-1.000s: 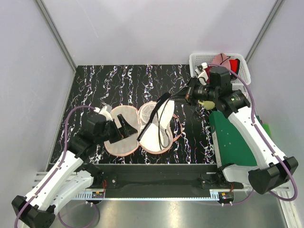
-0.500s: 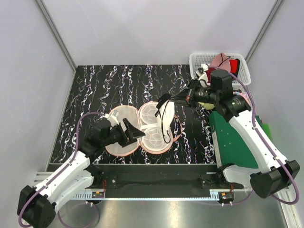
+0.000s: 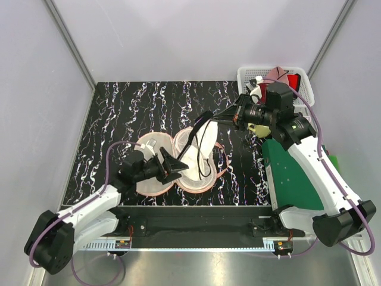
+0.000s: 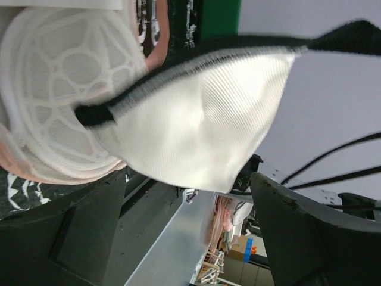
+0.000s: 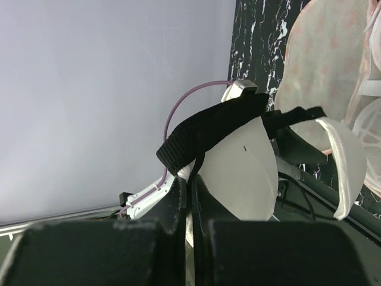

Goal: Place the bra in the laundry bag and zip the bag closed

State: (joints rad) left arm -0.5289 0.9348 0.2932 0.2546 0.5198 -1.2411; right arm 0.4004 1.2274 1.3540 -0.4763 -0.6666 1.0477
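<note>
Hanging from the right gripper (image 3: 212, 116), whose fingers were clenched on its black band, the white bra (image 3: 199, 149) dangled over the right lobe of the open laundry bag (image 3: 152, 143) on the black marbled table (image 3: 119, 107). The left gripper (image 3: 178, 167), fingers spread wide, flanked the lower cup without gripping it.

The left gripper (image 3: 176, 164) has swung right from the bag's (image 3: 159, 146) left lobe to its middle, open jaws now flanking the bra's (image 3: 199, 150) lower cup, while the right gripper (image 3: 221, 115) has drawn the strap slightly back.
</note>
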